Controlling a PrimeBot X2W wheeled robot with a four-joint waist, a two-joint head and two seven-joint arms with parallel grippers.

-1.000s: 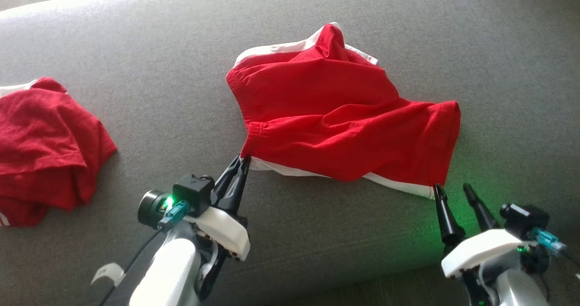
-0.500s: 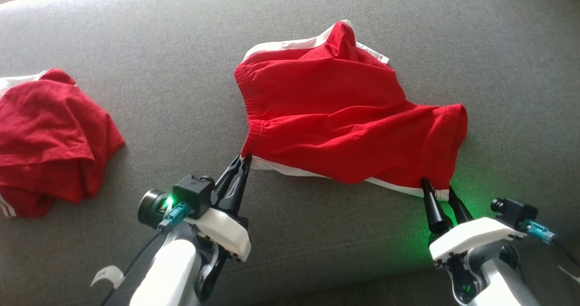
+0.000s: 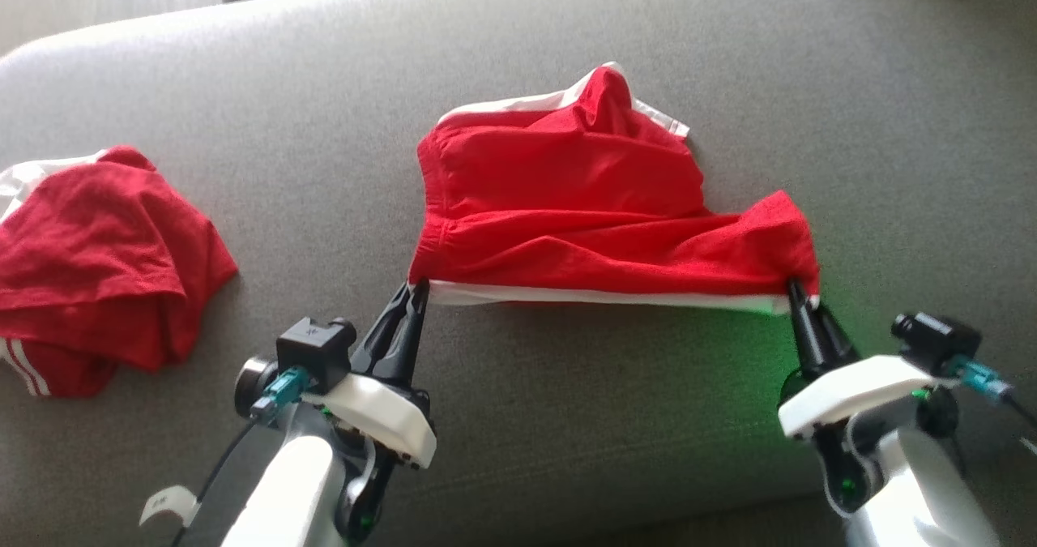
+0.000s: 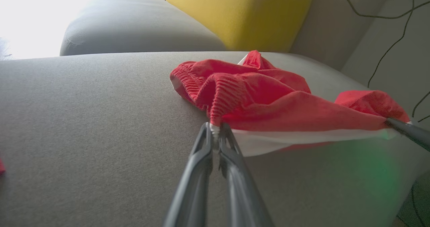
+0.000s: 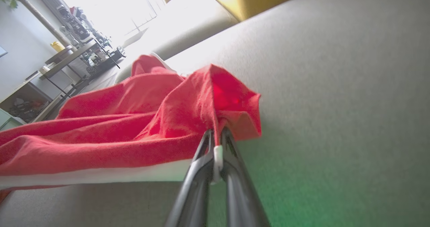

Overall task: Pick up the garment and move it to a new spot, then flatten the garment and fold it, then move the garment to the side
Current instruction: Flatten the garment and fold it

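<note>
A grey sofa (image 3: 567, 442) seat, seen from above by the robot's head camera. At far left lies a crumpled red pile (image 3: 105, 247) of cloth with white stripes. It is well apart from the work, and nothing touches it.

Next comes the left pincer (image 3: 411, 292). It is closed tight on the near left corner of the red shorts (image 3: 567, 198), at the ribbed waistband where a white side stripe begins.

The shorts lie mid-seat. Their far part is rumpled on the cushion. Their near edge, with the white stripe, runs straight and taut between the two arms and appears lifted just off the seat.

At right, the right pincer (image 3: 800, 292) is likewise clamped shut, on the near right corner at the leg hem. The end of the white stripe is nipped between its fingers.

Holding both ends of one edge looks meant to keep the cloth spread, so the shorts can be lifted and carried to a new spot without bunching. This seems to be the pick-up step. Flattening, folding and moving the shorts aside are not yet done.
</note>
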